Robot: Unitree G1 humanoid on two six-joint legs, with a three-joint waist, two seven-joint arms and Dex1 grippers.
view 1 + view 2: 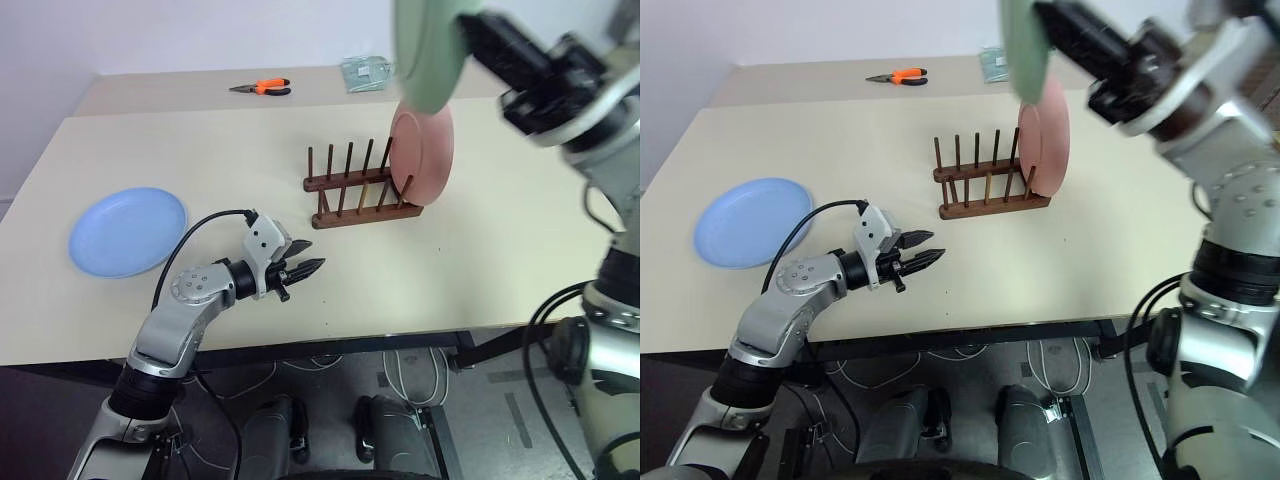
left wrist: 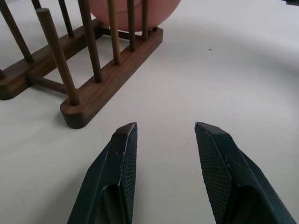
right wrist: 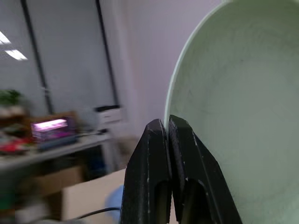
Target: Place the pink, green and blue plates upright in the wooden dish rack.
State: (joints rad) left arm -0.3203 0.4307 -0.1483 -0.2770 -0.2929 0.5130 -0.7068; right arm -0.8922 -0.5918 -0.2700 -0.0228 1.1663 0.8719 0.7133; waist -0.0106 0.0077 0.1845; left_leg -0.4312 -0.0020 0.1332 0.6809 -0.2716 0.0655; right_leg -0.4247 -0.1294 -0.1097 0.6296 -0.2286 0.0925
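The table (image 1: 480, 270) carries everything here but the green plate. Largest of the task's things are the three plates, alike in size. The green plate (image 1: 425, 50) is up in the air, pinched at its rim by the right gripper (image 3: 168, 128), whose two fingers are pressed together on the thin edge; it hangs roughly on edge, its hollow face turned toward that gripper, above and just behind the rack. It looks like light, stiff matte plastic, so a rim pinch should carry it, though a grip this narrow could let it swing or slip as it is lowered. The pink plate (image 1: 422, 152) stands upright in the end slot of the rack, below the right gripper, with its faces pointing along the rack's length. The blue plate (image 1: 127, 230) lies flat, hollow side up, well apart from the left gripper on its outer side; its raised rim is the likely place to take hold.

The wooden dish rack (image 1: 358, 190) runs its long axis across the table, pegs upright, with the slots next to the pink plate free.

The left gripper (image 1: 298, 272) hovers low over the table just short of the rack's near corner, fingers spread and holding nothing.
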